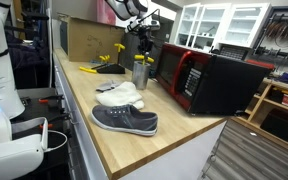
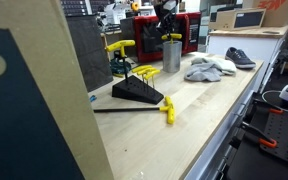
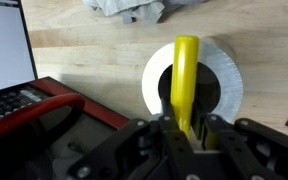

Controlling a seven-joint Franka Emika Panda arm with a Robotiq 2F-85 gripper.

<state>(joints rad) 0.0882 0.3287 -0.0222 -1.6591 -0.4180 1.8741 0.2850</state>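
Wrist view, claw (image 3: 188, 132) downward, gripping yellow handle (image 3: 186, 70), seemingly over cup (image 3: 232, 90)

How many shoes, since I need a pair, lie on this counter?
1. A grey sneaker lies on the counter next to the crumpled white cloth, in both exterior views. Another may be hidden off-frame.

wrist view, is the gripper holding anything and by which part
Yes. The gripper is shut on a yellow tool handle, pinched around the middle; its ends stick out over the open metal cup.
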